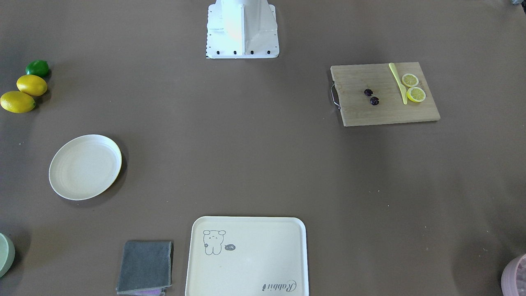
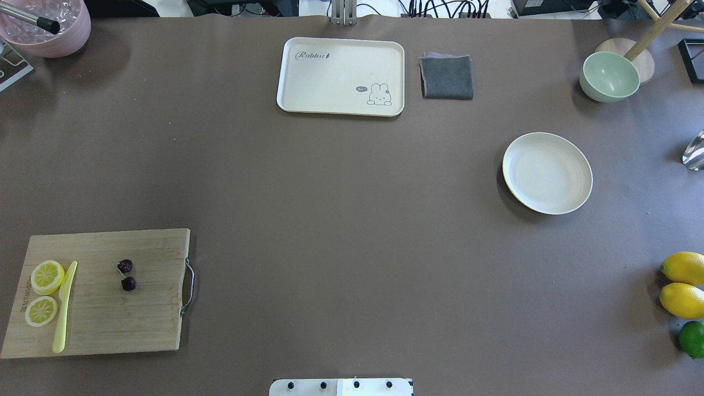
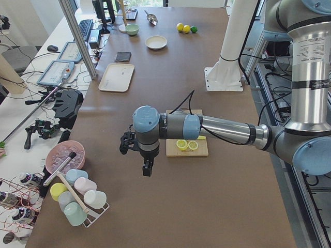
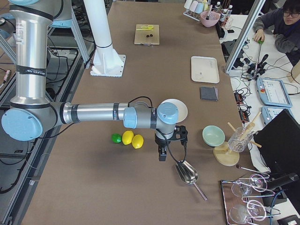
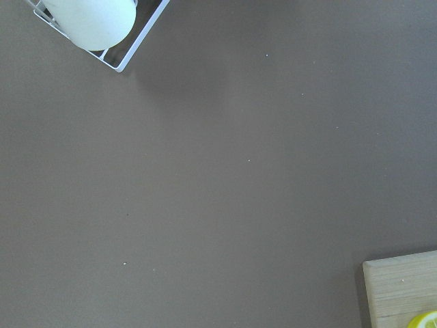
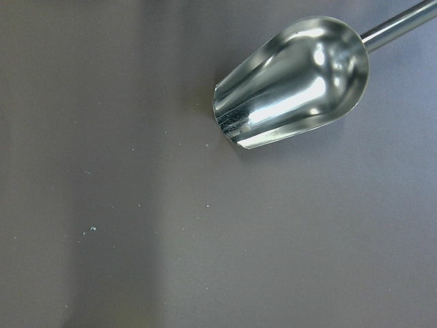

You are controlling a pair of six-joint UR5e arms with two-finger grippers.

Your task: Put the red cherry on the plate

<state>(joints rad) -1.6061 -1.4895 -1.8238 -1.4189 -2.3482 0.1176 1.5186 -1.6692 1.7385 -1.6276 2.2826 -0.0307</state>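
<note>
The red cherry (image 1: 371, 96), two tiny dark berries side by side, lies on the wooden cutting board (image 1: 386, 111), also seen from overhead as the cherry (image 2: 127, 275). The round cream plate (image 1: 85, 167) sits bare on the opposite side of the table; overhead, the plate (image 2: 547, 172) is far right. My left gripper (image 3: 147, 170) hangs fingers-down over the table beyond the board's outer end. My right gripper (image 4: 162, 154) hangs between the lemons and a metal scoop, near the plate (image 4: 183, 108). Both show only in side views, so I cannot tell whether they are open or closed.
Two lemon slices (image 2: 47, 276) and a yellow knife (image 2: 64, 308) share the board. A rabbit tray (image 2: 341, 76), grey cloth (image 2: 446, 77), green bowl (image 2: 609, 77), lemons (image 2: 683, 285), lime (image 2: 693, 339), pink bowl (image 2: 47, 27), steel scoop (image 6: 293, 80) and cup rack (image 3: 77, 199) ring the table.
</note>
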